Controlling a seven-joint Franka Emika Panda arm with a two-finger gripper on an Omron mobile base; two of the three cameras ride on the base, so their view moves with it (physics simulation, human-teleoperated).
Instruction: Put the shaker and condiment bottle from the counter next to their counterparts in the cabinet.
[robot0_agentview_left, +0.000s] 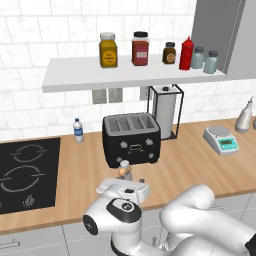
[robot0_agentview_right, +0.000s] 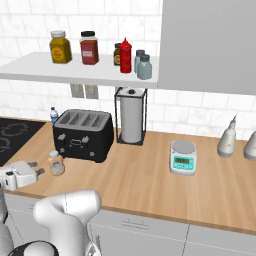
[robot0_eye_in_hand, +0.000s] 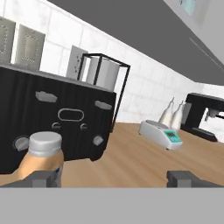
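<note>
Right ahead of the gripper (robot0_eye_in_hand: 111, 179): condiment bottle (robot0_eye_in_hand: 42, 159), by one fingertip, jaws spread wide.
Sat on the counter (robot0_agentview_left: 200, 165) just before the black toaster (robot0_agentview_left: 131, 139); scale (robot0_agentview_right: 183, 157) well off sideways.

no readable text anywhere, spice jars' (robot0_agentview_left: 108, 50) labels blurred, scale (robot0_agentview_right: 183, 156) display green with unreadable digits, toaster (robot0_agentview_left: 131, 139) front unmarked, outlets plain

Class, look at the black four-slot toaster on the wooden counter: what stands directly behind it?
Behind the black four-slot toaster, at its left, stands a clear blue-capped water bottle; at its right, a paper-towel roll in a black wire frame. The toaster covers the wall's foot.
</note>
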